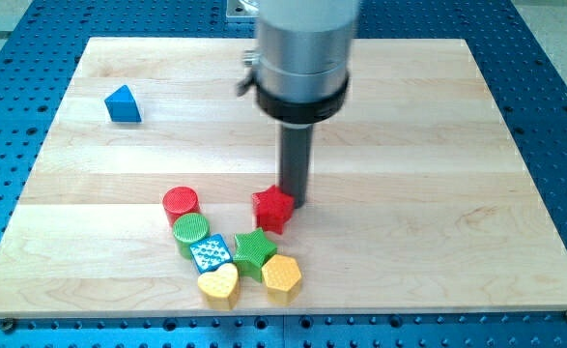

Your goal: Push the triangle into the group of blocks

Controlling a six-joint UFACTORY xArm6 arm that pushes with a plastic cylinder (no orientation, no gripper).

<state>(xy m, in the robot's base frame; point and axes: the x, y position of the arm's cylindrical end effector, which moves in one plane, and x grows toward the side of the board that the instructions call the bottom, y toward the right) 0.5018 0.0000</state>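
No pincer on this rig — nothing opens or holds; my tip (296,201) sits on the wooden board (438,145), touching or just beside the red block (272,209) on its right in the view. Task object, the blue triangle (122,104), stands alone near the board's upper-left corner, well apart from the group: red cylinder (181,204), green cylinder (191,231), blue cube (210,252), green star (254,248), yellow heart (219,283), yellow hexagon (281,275). Judgement: the tip should travel round to the triangle's far upper-left side, then push down-right on a line toward the red cylinder, contact centred so the wedge does not spin off. Room — the triangle is near the left edge, so approach space behind it is tight; bare board lies between it and the group.
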